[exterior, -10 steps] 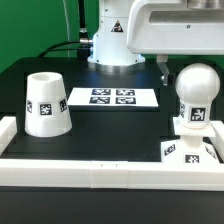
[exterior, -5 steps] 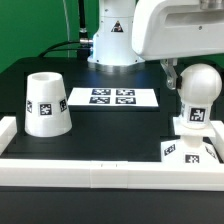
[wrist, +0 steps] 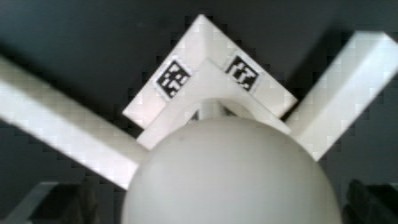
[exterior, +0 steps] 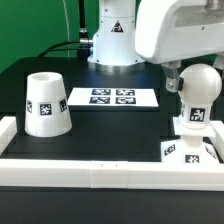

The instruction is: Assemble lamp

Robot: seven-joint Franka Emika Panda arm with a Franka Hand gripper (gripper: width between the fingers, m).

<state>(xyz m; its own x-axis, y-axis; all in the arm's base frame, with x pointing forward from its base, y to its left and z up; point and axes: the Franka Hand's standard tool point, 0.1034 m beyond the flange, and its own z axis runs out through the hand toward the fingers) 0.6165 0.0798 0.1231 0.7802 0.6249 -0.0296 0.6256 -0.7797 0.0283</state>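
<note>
bulb (exterior: 200,88) upright on base (exterior: 172,152)

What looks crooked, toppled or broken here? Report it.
Nothing stands out. The bulb stands upright on the base at the exterior view's right. The shade stands upright, open end up, apart from them at the left. No damage shows.

The arm (exterior: 112,40) rises at upper centre of the exterior view. Its white wrist (exterior: 175,28) fills the upper right, with the gripper (exterior: 188,74) pointing down — fingers (exterior: 172,78) spread apart.
</note>
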